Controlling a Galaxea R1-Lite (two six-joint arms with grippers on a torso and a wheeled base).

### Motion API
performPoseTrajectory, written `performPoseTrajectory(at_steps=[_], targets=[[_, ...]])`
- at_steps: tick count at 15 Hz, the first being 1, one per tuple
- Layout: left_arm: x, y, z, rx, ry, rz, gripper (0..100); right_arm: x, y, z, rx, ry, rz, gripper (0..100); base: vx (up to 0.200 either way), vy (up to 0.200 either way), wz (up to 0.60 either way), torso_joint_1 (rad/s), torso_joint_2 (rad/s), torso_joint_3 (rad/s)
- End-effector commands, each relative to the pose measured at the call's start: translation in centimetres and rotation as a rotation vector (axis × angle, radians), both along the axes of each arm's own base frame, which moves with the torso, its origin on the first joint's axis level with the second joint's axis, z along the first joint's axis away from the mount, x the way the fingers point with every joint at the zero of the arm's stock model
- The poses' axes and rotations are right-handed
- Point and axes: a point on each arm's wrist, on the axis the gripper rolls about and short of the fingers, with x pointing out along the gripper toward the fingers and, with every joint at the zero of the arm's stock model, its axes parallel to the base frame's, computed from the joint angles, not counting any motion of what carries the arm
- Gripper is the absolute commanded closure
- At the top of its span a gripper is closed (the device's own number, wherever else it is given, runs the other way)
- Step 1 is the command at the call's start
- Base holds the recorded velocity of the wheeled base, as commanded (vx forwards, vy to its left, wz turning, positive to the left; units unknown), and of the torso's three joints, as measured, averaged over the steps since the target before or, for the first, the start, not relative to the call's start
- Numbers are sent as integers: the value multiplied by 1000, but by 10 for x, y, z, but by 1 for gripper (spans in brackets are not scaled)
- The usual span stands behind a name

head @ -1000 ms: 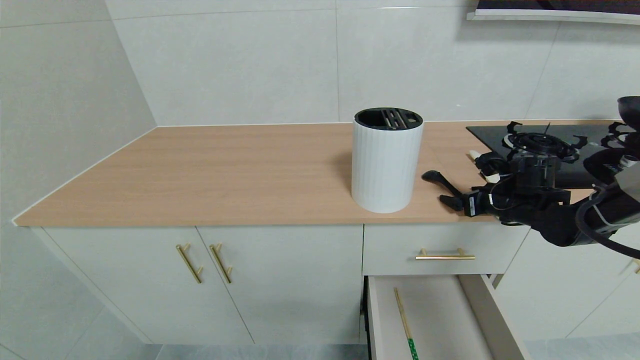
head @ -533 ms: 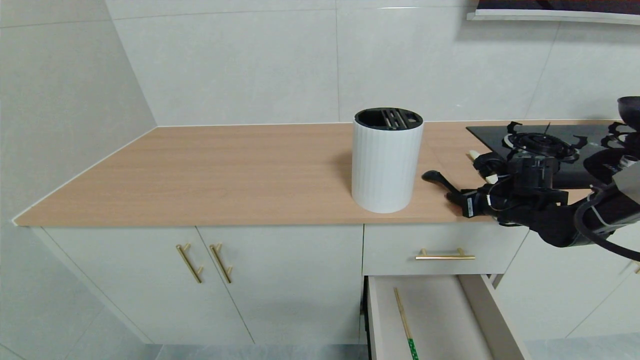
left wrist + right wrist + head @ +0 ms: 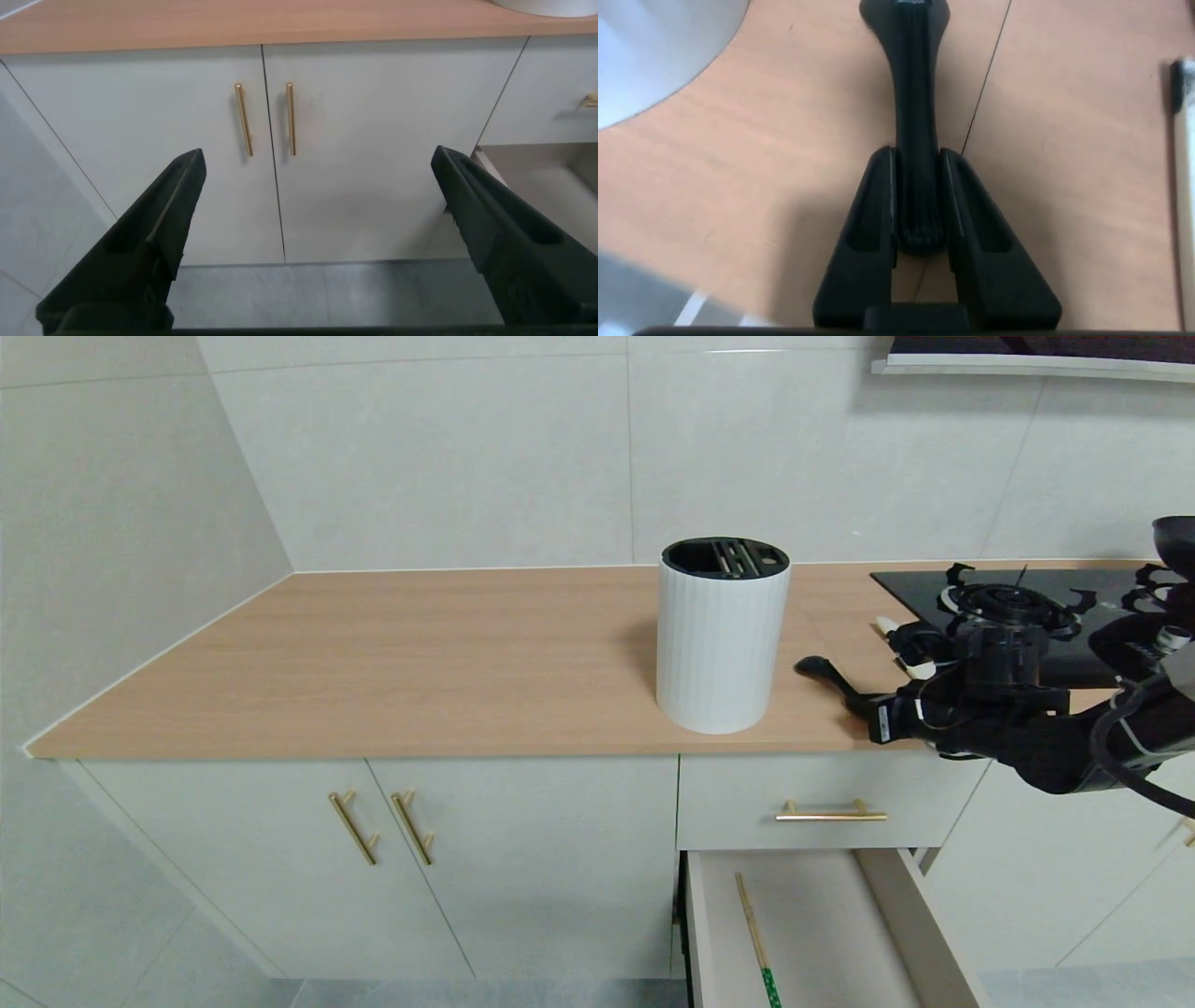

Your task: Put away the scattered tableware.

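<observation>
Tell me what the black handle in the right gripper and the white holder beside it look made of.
The black handle, clamped in the right gripper: probably moulded plastic, matte with a soft sheen, smooth rounded end; a rubber coating can't be excluded. The white holder: likely plastic, possibly ceramic; matte, evenly ribbed wall. Its black slotted top looks plastic.

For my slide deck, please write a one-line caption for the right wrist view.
Right gripper, jaws shut on a slim black utensil handle, over the light wooden countertop.
</observation>
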Motion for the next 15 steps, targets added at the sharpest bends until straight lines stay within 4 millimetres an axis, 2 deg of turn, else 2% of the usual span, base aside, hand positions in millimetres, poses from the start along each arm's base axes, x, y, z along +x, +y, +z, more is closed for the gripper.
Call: performPoseTrajectory(at_steps=[1,5,6,8,9,11,13,15], targets=[[0,0,0,0,0,0,0,-11,1,23,32,10,-3,100,0,0,0,0,0,0],[0,0,0,0,0,0,0,-64,9,89,99,103,-4,100,0,0,0,0,0,0],[0,0,0,0,0,0,0,-76,11,99,106,119,1,100,0,0,0,0,0,0],[0,0,0,0,0,0,0,-113,17,127,109,121,31,100,0,0,0,0,0,0],[0,0,0,0,0,0,0,-128,19,134,128,131,38,100,0,0,0,0,0,0],[0,0,0,0,0,0,0,-152,22,136,153,171,48,100,0,0,0,0,0,0],[0,0,0,0,0,0,0,-159,21,130,143,185,29,100,0,0,0,0,0,0],[0,0,0,0,0,0,0,-170,19,116,130,233,27,100,0,0,0,0,0,0]])
